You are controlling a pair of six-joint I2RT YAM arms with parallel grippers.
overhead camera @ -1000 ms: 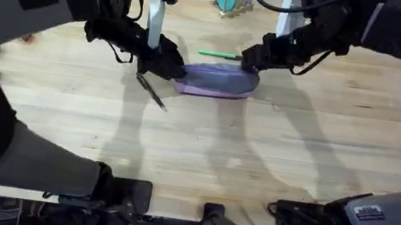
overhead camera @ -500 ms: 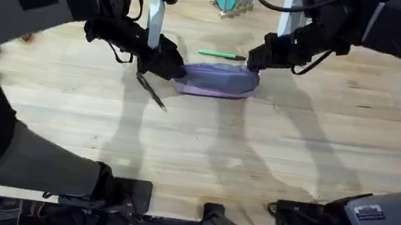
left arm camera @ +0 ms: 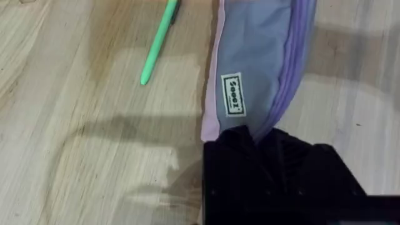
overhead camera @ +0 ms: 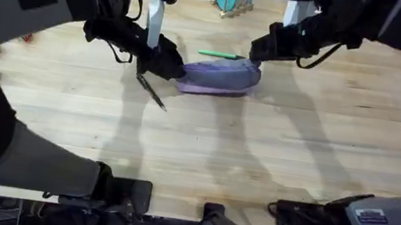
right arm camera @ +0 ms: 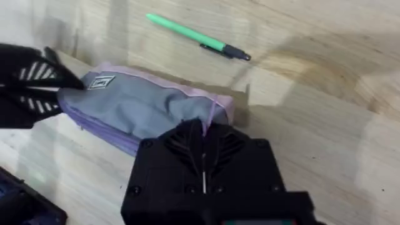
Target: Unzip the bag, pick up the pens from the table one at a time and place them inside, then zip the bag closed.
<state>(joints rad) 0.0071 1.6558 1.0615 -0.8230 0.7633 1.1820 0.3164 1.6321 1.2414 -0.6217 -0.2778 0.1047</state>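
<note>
The task looks to be in its opening step: the bag [overhead camera: 217,77] lies on the table [overhead camera: 257,151] toward the far middle, and both pens are outside it. The green pen [overhead camera: 220,54] rests on the wood just beyond the bag; the black pen [overhead camera: 151,90] lies at an angle just off the bag's left end, on the near side. Nothing is inside the bag as far as can be seen, so the loading and the closing zip are all to come. Whether the zipper has begun to part is hard to judge; the bag's top seam looks mostly closed in the right wrist view.

The left gripper [overhead camera: 169,67] reaches in from the left, low to the table, its black fingers clamped on the bag's left end (the left wrist view has the fabric corner disappearing between them). It seems to be anchoring the bag.

The right gripper [overhead camera: 259,53] comes in from the far right and sits at the bag's right end, which is raised a little off the wood. Its fingers are closed together with a thin lavender strip caught between them, probably the pull tab or the zipper end.
</note>
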